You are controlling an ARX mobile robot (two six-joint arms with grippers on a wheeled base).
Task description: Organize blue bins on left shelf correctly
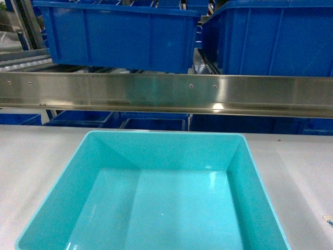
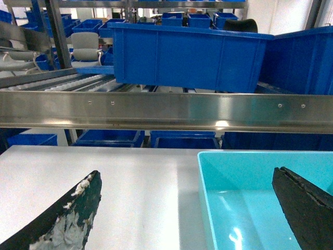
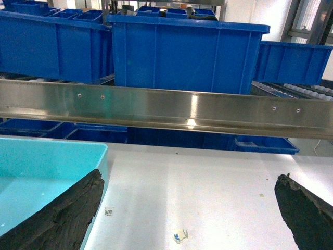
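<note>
Head: aqua tub [image 1: 156,208] sits empty on the white table [image 1: 36,161], just in front of the shelf's steel rail [image 1: 166,94]; dark blue bins [image 1: 119,36] on the tier above.
Left wrist: left gripper [image 2: 190,208] open, straddling the tub's left wall.
Right wrist: right gripper [image 3: 190,208] open, left finger [image 3: 62,213] at the tub's right wall; paper scraps [image 3: 179,237] lie on the table.

The aqua tub [image 1: 156,208] is cropped by the head view's bottom edge, hiding its near wall.
</note>
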